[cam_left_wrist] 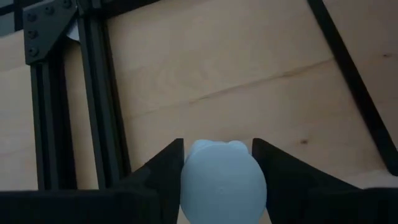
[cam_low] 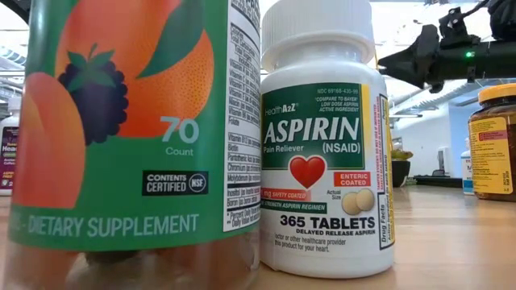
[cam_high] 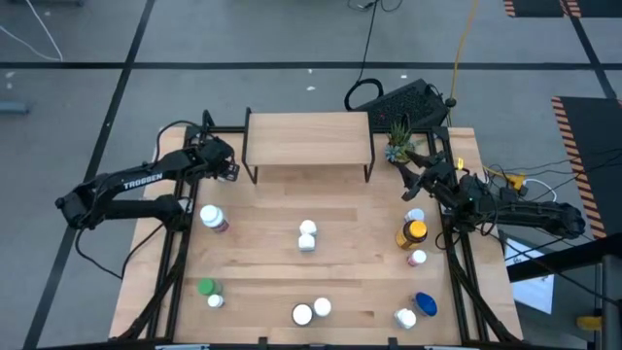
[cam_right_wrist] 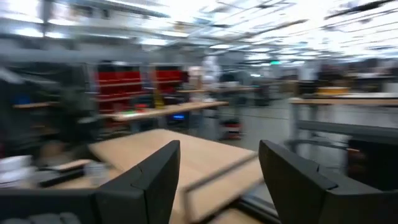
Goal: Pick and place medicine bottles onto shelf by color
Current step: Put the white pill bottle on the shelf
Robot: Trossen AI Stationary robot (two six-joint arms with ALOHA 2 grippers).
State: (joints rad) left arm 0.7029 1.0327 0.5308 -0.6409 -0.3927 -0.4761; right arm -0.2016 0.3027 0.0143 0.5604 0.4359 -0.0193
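The medicine bottles stand scattered over the table, and the shelf at the far edge has nothing on it. My left gripper is near the left end of the shelf, and I see a white bottle between its fingers, which touch both sides of it. My right gripper is beside the small plant, its fingers standing wide apart around nothing.

The green supplement bottle is running off the low view's top and bottom edges. The white bottle is getting cut off at the left wrist view's bottom edge, label hidden.
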